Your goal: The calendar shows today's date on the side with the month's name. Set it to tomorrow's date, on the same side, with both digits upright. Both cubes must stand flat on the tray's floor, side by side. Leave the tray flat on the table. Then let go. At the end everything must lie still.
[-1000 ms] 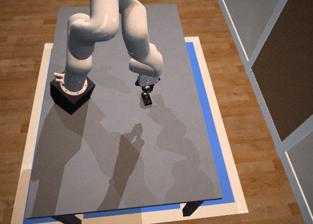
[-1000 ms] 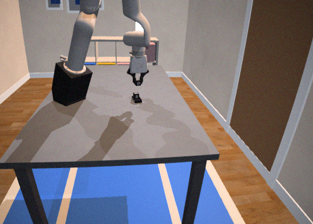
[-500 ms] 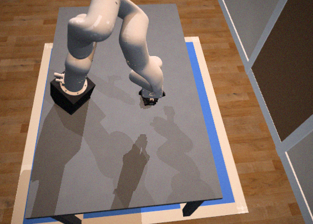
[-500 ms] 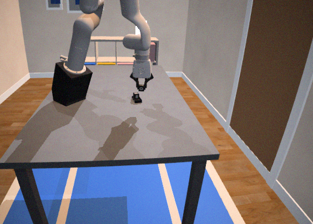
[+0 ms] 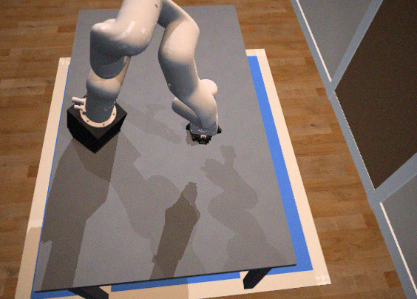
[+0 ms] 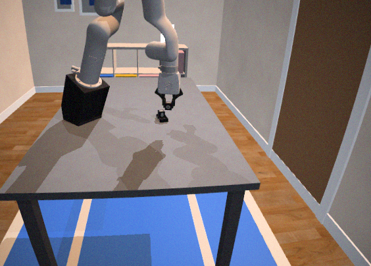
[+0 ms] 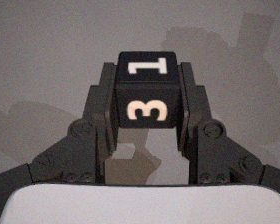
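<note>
My gripper (image 7: 148,99) is shut on a black calendar cube (image 7: 143,91) and holds it above the table. In the wrist view the cube shows a white 3 on the face toward the camera and a 1 on the face beyond it, both lying sideways. In the exterior view the gripper (image 6: 168,105) hangs a little above and just behind the small dark tray (image 6: 162,118), which stands on the table with the other cube in it. That cube's digits are too small to read. In the top view the gripper (image 5: 202,137) covers the tray.
The arm's black base block (image 6: 84,99) stands at the table's back left. A shelf (image 6: 145,60) stands against the far wall behind the table.
</note>
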You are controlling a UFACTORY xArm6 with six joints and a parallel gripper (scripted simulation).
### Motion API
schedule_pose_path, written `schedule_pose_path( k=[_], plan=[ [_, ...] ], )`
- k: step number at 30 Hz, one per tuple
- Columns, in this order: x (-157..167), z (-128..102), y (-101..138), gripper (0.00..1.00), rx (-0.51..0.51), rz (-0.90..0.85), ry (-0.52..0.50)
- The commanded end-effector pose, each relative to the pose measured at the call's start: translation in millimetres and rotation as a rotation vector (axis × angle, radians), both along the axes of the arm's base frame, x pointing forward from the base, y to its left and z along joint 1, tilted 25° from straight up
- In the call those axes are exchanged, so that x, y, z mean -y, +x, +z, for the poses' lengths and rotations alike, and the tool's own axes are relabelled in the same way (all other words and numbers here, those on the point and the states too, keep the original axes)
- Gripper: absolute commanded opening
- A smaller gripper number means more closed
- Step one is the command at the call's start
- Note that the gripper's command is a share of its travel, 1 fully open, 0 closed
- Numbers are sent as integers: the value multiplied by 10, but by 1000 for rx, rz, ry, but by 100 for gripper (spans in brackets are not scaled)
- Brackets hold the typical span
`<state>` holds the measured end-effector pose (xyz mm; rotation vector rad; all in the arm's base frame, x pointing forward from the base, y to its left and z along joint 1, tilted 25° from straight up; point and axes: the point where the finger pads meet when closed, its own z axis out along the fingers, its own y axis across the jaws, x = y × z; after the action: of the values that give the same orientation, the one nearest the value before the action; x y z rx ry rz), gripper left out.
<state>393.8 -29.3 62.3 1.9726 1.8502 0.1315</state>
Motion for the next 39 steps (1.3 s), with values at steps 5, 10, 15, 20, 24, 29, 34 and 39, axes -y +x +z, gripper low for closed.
schedule_pose_path(
  k=[5, 10, 15, 20, 24, 29, 34, 39],
  plan=[
    [23, -78, 44, 29, -1, 0, 2],
    [51, -184, 87, 29, -1, 0, 2],
    [99, -371, 162, 29, -1, 0, 2],
    [154, -586, 249, 29, -1, 0, 2],
    [175, -666, 281, 29, -1, 0, 2],
    [213, -813, 340, 29, -1, 0, 2],
    [224, -854, 357, 29, -1, 0, 2],
    [224, -855, 357, 29, -1, 0, 2]
  ],
)
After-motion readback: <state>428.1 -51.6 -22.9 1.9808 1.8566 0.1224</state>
